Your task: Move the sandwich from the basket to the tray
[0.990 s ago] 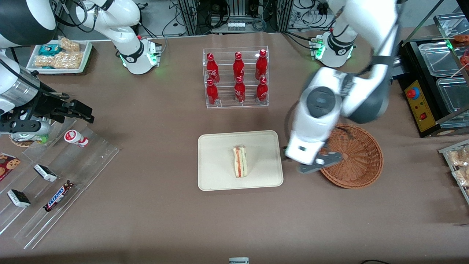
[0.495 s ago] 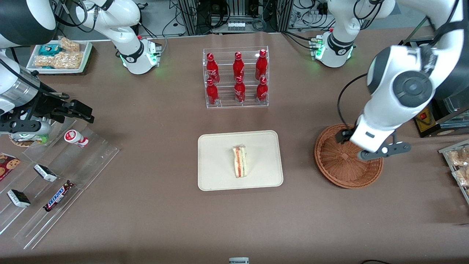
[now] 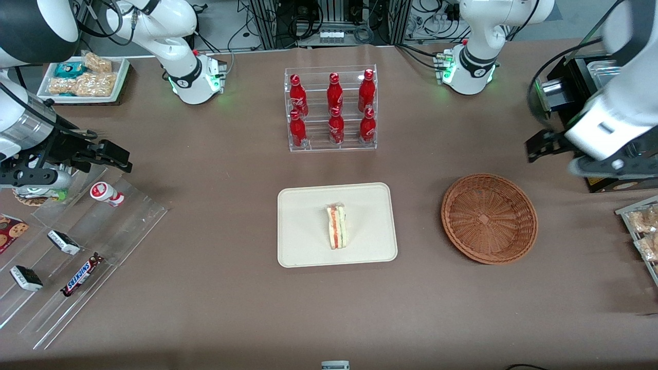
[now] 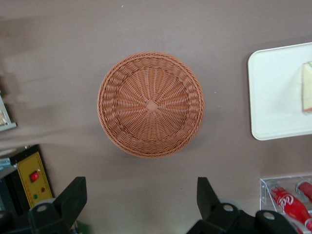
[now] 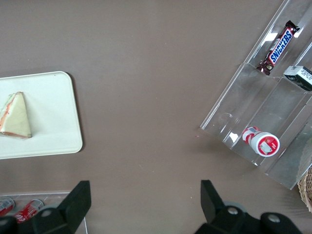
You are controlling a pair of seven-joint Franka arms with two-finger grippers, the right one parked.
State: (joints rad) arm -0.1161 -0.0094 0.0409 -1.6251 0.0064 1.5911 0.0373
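Observation:
The sandwich [image 3: 336, 227] lies on the cream tray [image 3: 303, 205] in the middle of the table, cut edge up. It also shows in the left wrist view [image 4: 307, 87] and the right wrist view [image 5: 14, 117]. The brown wicker basket [image 3: 488, 218] sits beside the tray toward the working arm's end and holds nothing [image 4: 151, 105]. My left gripper [image 3: 545, 146] hangs raised above the table, farther from the front camera than the basket, apart from it. Its fingers [image 4: 73, 195] are spread wide and hold nothing.
A clear rack of red cola bottles [image 3: 331, 108] stands farther back than the tray. A black appliance with a yellow panel [image 3: 586, 149] is beside my gripper. A clear stepped snack display [image 3: 77, 241] lies toward the parked arm's end. Snack packets [image 3: 642, 226] are near the basket.
My left arm swung from beside the tray, over the basket, out toward the working arm's end and away from the front camera. The sandwich, tray and basket stayed still.

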